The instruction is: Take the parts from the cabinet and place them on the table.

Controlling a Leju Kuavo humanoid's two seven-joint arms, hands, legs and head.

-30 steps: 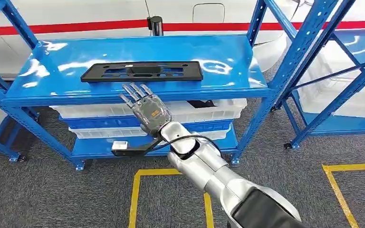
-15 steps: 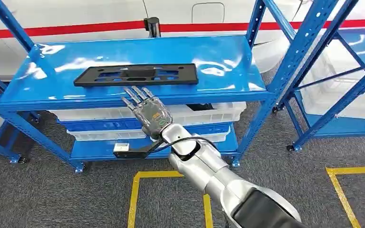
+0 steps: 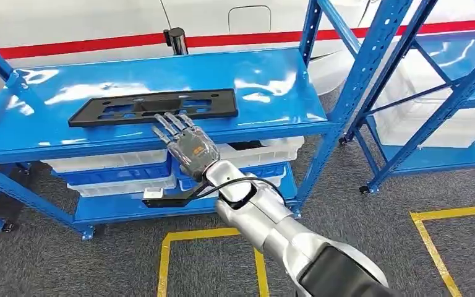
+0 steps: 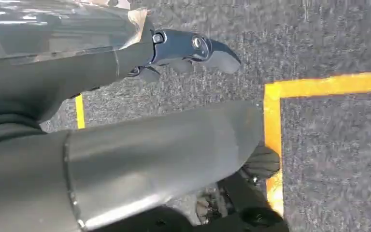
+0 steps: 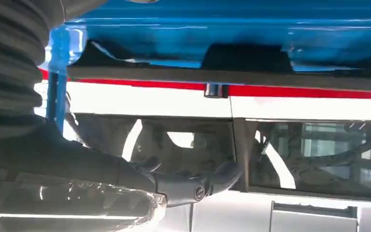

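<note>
Head view: black part (image 3: pixel 153 107) lies flat on the blue shelf (image 3: pixel 272 77). My right hand (image 3: pixel 185 147) hovers at its near edge, fingers (image 3: pixel 168 124) spread, empty. I judge it stiff, light, slippery; grip mid-edge.

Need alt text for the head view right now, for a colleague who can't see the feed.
The robot's right hand, fingers spread and holding nothing, reaches toward a flat black part lying on the top shelf of a blue metal rack, its fingertips at the shelf's front edge. White bins sit on the shelf below, over grey carpet marked with yellow tape.
</note>
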